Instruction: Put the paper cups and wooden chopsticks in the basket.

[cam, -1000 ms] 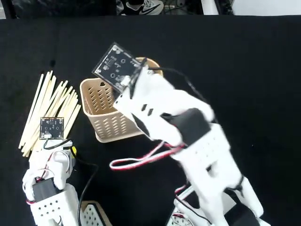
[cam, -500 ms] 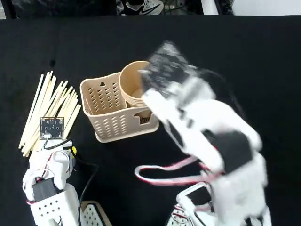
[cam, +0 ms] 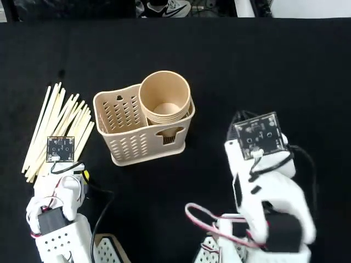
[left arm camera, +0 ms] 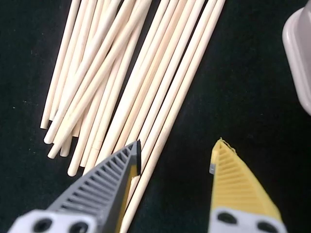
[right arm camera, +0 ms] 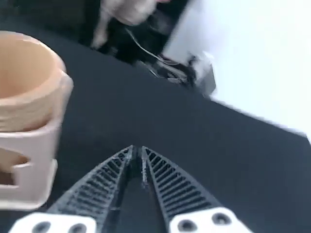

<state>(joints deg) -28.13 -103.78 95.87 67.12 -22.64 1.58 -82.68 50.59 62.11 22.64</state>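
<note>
1. Note the left pincer (left arm camera: 177, 145) spread apart and empty, hovering over the near ends of the wooden chopsticks (left arm camera: 131, 73), fanned out ahead of it and mostly toward its grey finger (left arm camera: 112, 179).
2. Expect a poor grab from here: closing on so loose a fan could well pinch one or two sticks and roll the rest out from between the tips.
3. Watch for sticks caught near one end: likely to droop or swing, then strike the rim of the basket (cam: 109, 99), ahead and beyond the yellow finger (left arm camera: 233, 179).
4. Note the right pincer (right arm camera: 137, 149) pressed together on nothing, with the paper cups (right arm camera: 24, 82) stacked inside the basket, ahead of it toward the left arm's side and well apart.
5. Beware the narrow room left beside the cups: could leave long sticks leaning out, or tip the basket on a careless drop.
</note>
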